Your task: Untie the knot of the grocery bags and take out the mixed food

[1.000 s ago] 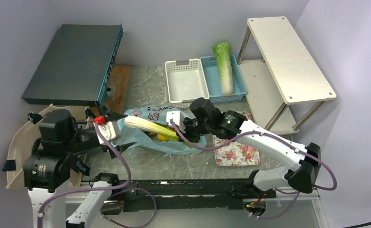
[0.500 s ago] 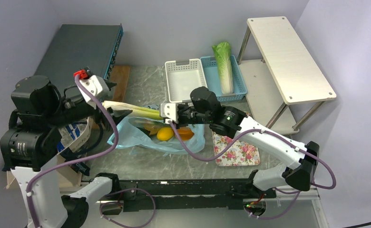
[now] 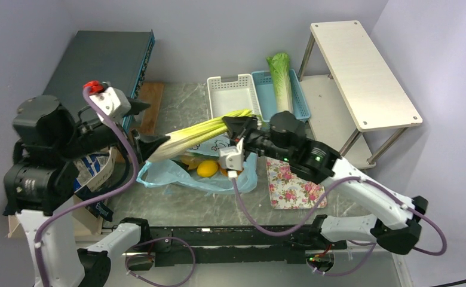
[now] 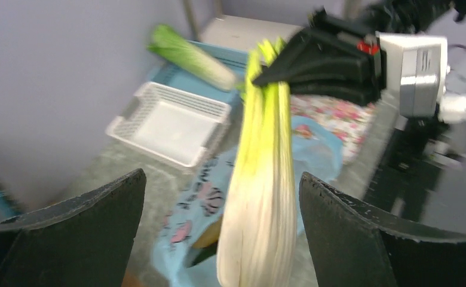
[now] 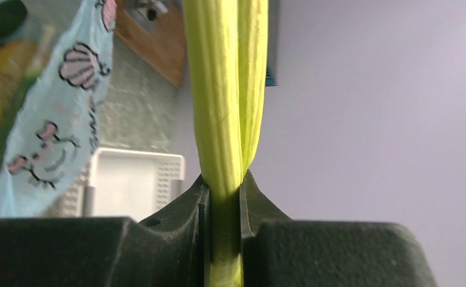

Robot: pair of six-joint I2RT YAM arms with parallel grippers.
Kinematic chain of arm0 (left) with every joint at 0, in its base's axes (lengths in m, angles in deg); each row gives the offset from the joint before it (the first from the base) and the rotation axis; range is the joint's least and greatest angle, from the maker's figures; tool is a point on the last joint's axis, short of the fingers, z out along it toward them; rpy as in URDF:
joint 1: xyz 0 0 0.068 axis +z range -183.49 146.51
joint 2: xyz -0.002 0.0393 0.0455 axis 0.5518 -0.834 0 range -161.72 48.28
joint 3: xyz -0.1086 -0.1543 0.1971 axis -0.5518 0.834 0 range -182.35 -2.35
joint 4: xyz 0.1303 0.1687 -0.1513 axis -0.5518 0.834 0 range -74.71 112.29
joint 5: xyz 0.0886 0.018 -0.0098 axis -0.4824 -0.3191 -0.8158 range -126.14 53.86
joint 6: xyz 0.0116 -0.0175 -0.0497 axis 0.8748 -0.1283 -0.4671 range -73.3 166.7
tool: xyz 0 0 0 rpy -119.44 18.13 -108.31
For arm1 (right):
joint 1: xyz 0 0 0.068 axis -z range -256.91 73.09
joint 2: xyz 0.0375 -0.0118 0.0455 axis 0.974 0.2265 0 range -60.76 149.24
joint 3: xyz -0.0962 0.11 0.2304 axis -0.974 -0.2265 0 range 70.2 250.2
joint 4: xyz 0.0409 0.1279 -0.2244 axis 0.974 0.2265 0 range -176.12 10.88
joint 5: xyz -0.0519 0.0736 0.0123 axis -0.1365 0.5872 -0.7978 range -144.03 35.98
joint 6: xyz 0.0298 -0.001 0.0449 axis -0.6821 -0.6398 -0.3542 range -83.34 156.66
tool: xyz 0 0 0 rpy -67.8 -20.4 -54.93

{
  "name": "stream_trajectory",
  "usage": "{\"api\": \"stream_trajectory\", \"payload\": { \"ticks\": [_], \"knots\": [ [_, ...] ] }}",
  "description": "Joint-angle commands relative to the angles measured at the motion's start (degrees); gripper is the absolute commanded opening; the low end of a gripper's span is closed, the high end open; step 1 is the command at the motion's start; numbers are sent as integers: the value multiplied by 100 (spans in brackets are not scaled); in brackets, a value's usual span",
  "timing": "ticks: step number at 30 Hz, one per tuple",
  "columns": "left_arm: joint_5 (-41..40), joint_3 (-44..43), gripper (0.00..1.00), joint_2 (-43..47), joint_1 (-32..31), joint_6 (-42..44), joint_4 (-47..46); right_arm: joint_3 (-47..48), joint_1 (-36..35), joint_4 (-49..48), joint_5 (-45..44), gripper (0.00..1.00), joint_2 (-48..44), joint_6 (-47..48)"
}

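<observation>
green stalks (image 3: 201, 130), one bunch, one blue bag (image 3: 172, 177)

A white basket (image 3: 233, 103) and a blue basket (image 3: 266, 106) were set touching, side by side, on the marble table (image 3: 184, 111). A floral mat (image 3: 285, 189) was laid nearer the front. A dark flat case (image 3: 93, 75) was placed left, a white rack (image 3: 362, 72) right.

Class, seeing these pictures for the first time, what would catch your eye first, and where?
The long green stalks, pinched by the right gripper and held aloft over the light-blue bag. The left gripper gapes open around their pale end. At the back, a napa cabbage lies in the blue basket.
</observation>
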Motion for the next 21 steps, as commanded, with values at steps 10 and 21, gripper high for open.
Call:
{"api": "stream_trajectory", "payload": {
  "ticks": [10, 21],
  "knots": [
    [2867, 2389, 95, -346, -604, -1239, -241, -1021, 202, 226, -17, 2, -1249, 2322],
    [2173, 3542, 84, -279, -1349, -1252, -387, -1337, 225, -599, 83, 1, -1368, 2392]
  ]
}}
